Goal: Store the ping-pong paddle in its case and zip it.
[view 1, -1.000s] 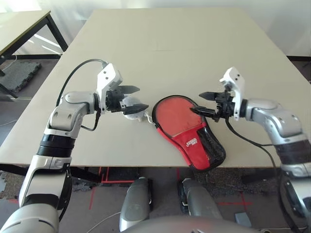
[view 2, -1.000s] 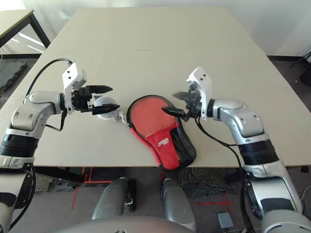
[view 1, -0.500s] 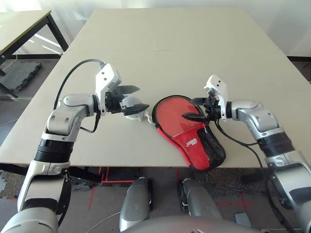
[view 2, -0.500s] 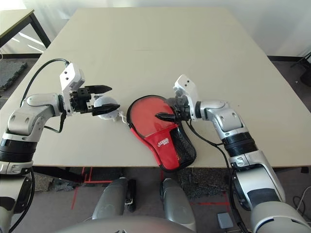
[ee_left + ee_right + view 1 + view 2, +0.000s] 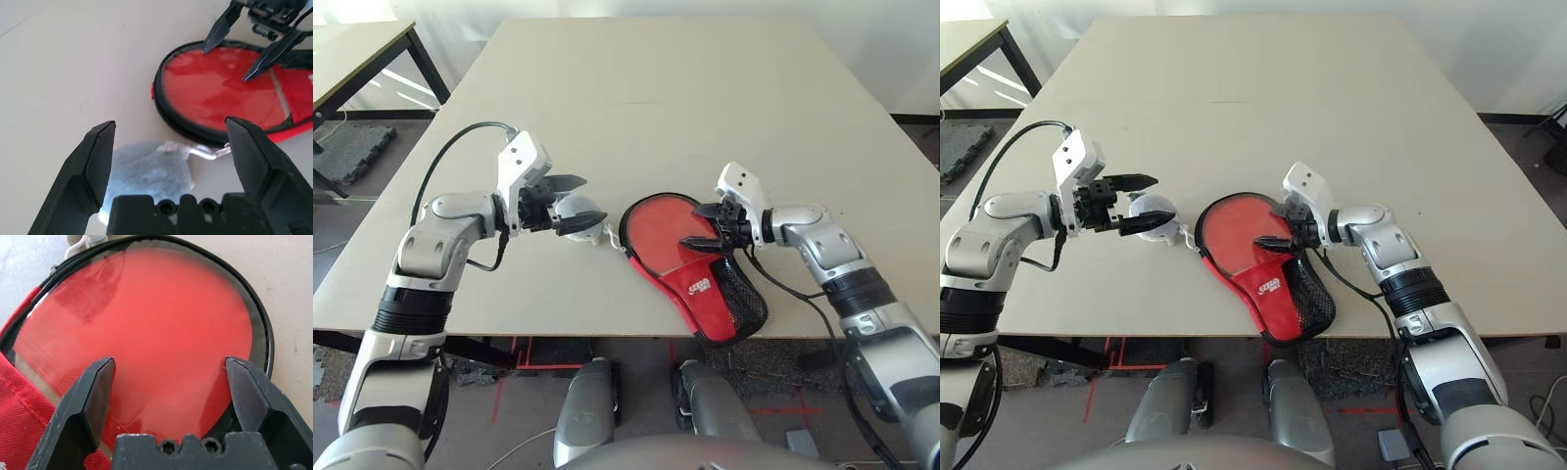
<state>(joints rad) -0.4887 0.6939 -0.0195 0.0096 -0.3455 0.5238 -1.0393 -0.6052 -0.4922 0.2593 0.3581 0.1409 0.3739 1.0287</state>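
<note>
On the beige surface [image 5: 705,88], near its front edge, lies the case [image 5: 705,284], red with a white logo and a black mesh pocket, its narrow end pointing toward the front edge. The ping-pong paddle [image 5: 664,227] sits inside it, the round red face showing through the clear black-edged window and the handle hidden under the red fabric. Just beside the case's rounded end, toward the left edge, a pale grey-white lump [image 5: 576,208] rests on the surface, joined by a white cord [image 5: 205,152] to the zipper edge.

The left gripper [image 5: 578,201] hovers around that lump, fingers spread and holding nothing. The right gripper [image 5: 703,225] has dropped lower and moved in from the right since a second ago; it now hangs over the paddle's face, fingers [image 5: 93,396] apart and empty.
</note>
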